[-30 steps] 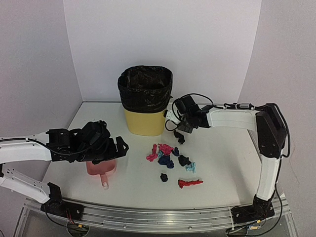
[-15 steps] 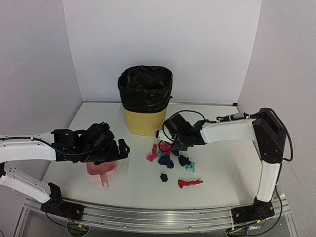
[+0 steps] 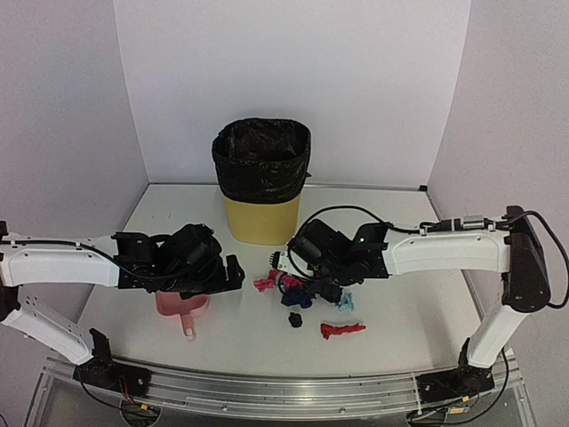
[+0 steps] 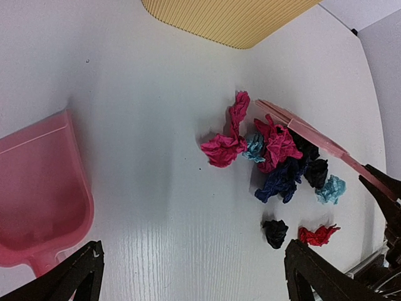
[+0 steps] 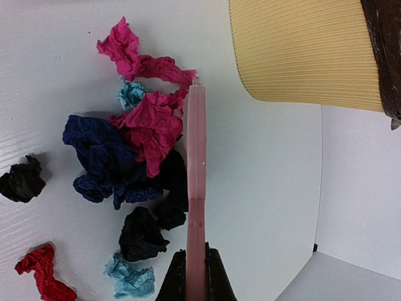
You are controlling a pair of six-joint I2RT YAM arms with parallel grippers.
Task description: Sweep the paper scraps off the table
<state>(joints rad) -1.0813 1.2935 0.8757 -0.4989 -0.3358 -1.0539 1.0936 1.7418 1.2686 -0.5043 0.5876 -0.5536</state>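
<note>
White table [image 3: 409,307] — right gripper [image 5: 195,279] clamped on brush [image 5: 196,150], swung in from bin [image 3: 260,182], now pressed against scraps [image 4: 279,150] mid-table. Left gripper [image 3: 213,274] spread, empty, shifted right above dustpan [image 4: 37,182] — sweep starting, pan unheld.

The bin [image 3: 260,191] stands far back on the table [image 3: 400,302], about mid-width. The scraps [image 3: 298,289] lie bunched just nearer and slightly right of it, the dustpan [image 3: 182,307] lies to their left with its handle pointing near, and the left gripper [image 3: 233,274] hangs between dustpan and bunch. The brush [image 5: 196,188], clamped in the right gripper [image 5: 195,271], lies along the bunch's far-right side, touching several wads with its tip towards the bin, while two scraps lie apart on the near side, one wad [image 3: 295,319] close to the bunch and another [image 3: 342,330] to that one's right.
</note>
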